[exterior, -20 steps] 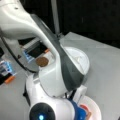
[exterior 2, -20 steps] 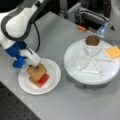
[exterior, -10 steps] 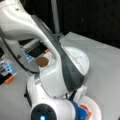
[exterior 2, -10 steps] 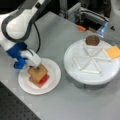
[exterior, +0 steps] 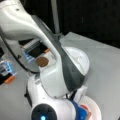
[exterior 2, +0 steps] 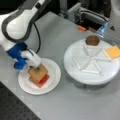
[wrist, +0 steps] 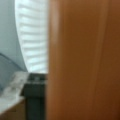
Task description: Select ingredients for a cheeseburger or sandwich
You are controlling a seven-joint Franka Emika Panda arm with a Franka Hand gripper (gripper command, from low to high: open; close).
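We see the gripper [exterior 2: 37, 65] down on the sandwich [exterior 2: 38, 75] at the plate's [exterior 2: 53, 77] middle; it is closed on the top bread square.

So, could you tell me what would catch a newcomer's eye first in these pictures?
Probably the big white arm at a front view's left, its gripper down on the top bread square of the sandwich, which sits on a white paper plate. Next, the white segmented tray at that view's right, holding a dark-brown patty at its top edge and an orange cheese square at its right edge.
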